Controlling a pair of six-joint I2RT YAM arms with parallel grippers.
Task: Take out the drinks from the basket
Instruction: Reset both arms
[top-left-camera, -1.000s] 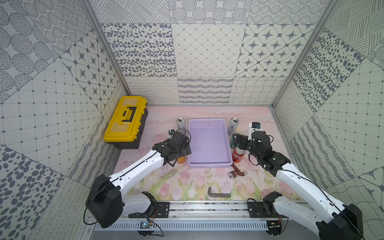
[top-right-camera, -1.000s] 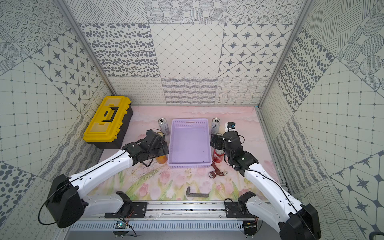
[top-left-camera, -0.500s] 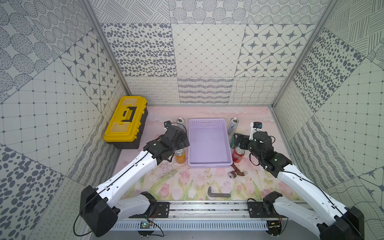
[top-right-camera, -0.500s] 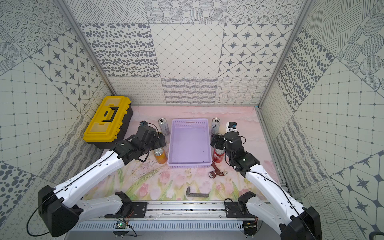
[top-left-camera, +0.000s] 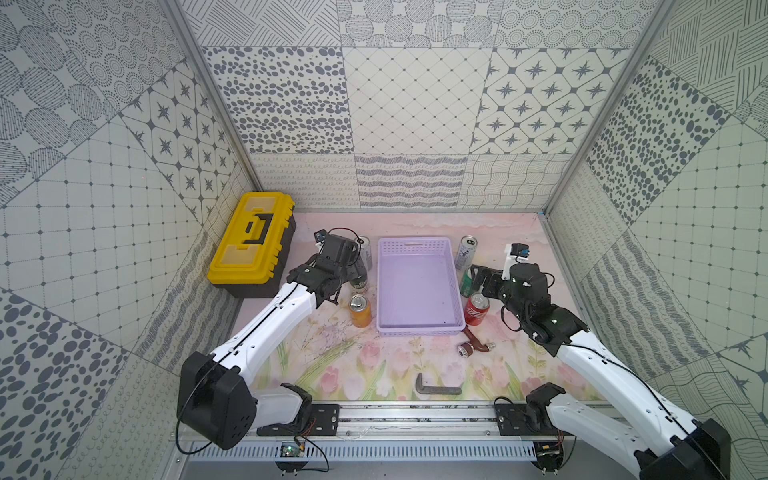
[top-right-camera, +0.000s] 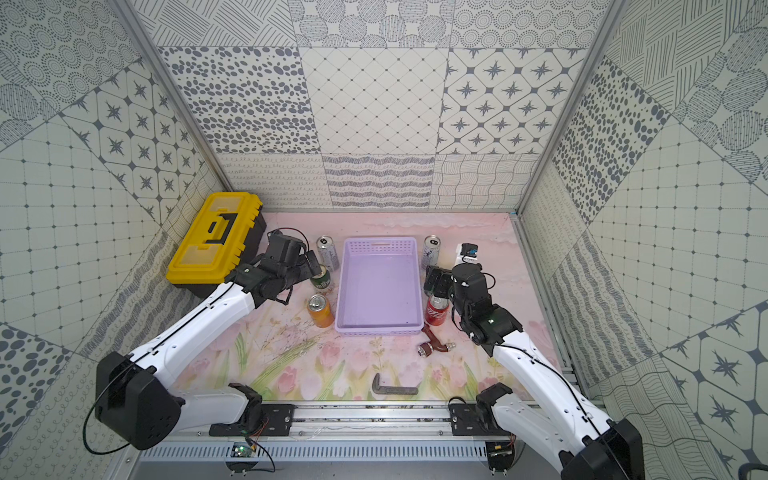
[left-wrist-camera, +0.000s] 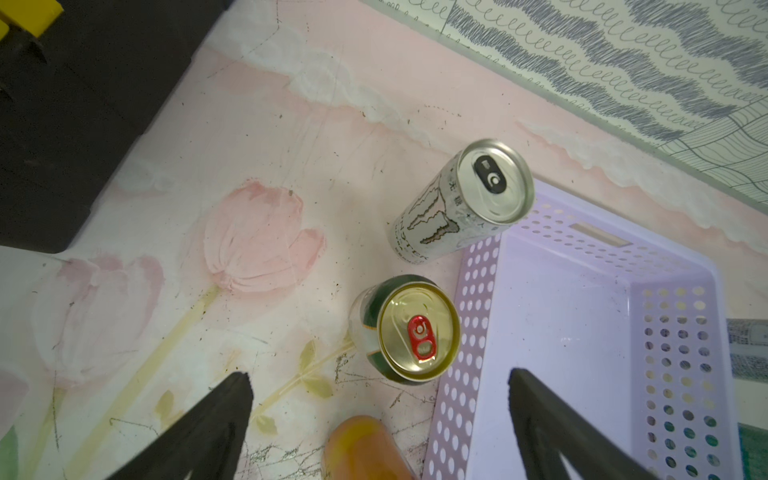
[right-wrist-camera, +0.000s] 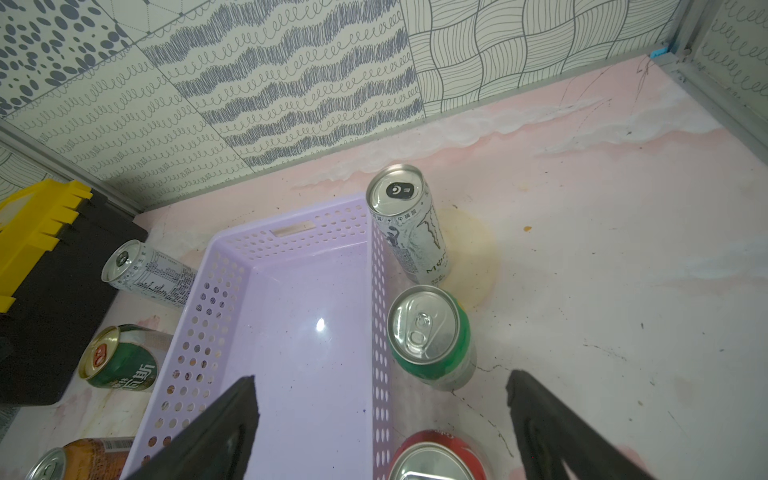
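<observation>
Checking the basket in both top views shows a bare floor: no can is inside it. All six cans stand upright on the table, three along each long side of the basket.

Left arm's side, far to near:
- left silver can
- dark green can
- orange can

Right arm's side, far to near:
- right silver can
- bright green can
- red can

The wrist views confirm that each can in their field stands outside the lattice wall, just beside it.

Left hand: fingers spread wide, holding nothing, positioned above the dark green can and the basket wall.

Right hand: fingers spread wide, holding nothing, positioned above the bright green can and the red can.

Assessment: removal appears complete, and no can is left to lift out. Any further work is likely limited to clearing both arms away from the rows without knocking a can. The slim silver cans would probably tip most readily.
</observation>
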